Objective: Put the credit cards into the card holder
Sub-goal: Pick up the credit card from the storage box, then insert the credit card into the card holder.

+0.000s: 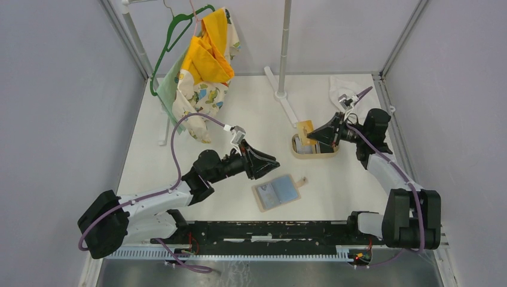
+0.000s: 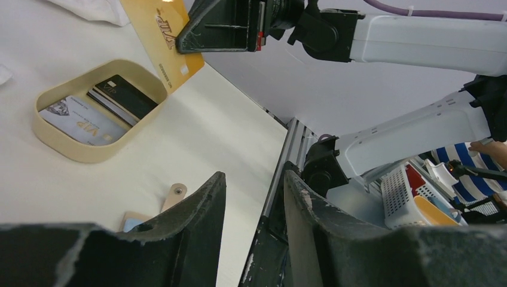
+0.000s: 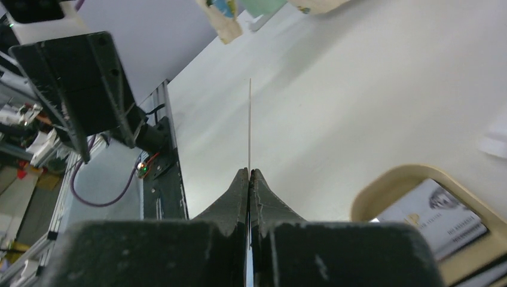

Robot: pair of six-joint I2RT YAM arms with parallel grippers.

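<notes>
gold card, thin glossy plastic, pinched edge-on in right tool; left tool half-open, empty.

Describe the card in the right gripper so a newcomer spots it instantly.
On the white table, find the oval tan rimmed tray right of centre. By its rim the right gripper pinches a gold-yellow plastic card. Unlike the white-grey card and dark cards lying flat inside, it is gold and held aloft.
</notes>
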